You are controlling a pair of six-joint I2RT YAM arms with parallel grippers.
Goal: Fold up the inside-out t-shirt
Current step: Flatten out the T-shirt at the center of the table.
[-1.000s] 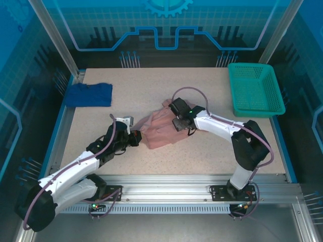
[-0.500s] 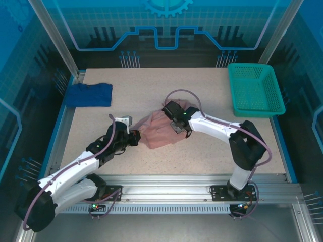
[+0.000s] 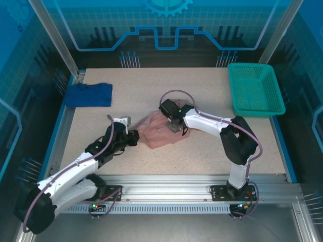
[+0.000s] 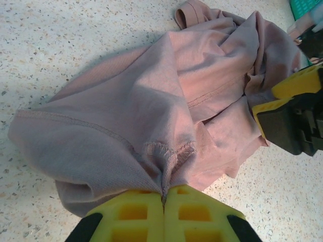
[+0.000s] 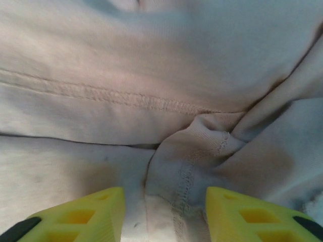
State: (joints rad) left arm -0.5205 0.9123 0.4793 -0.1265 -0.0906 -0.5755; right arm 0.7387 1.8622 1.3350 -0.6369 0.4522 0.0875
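Dusty-pink soft fabric t-shirt (image 3: 160,132) lies bunched on the speckled beige table (image 3: 212,151), between the two grippers. The left gripper (image 4: 164,194) has its yellow jaws clamped on a frayed hem seam at the heap's edge. The right gripper (image 5: 164,212) stands with jaws apart, a stitched ridge of cloth between them, not yet pinched. The step seems to be taking a second hold; next, close on that ridge and draw the holds apart to spread the shirt. Bare table lies outward of the left jaws; the green mesh basket (image 3: 255,89) and dark blue cloth (image 3: 91,94) sit well clear.
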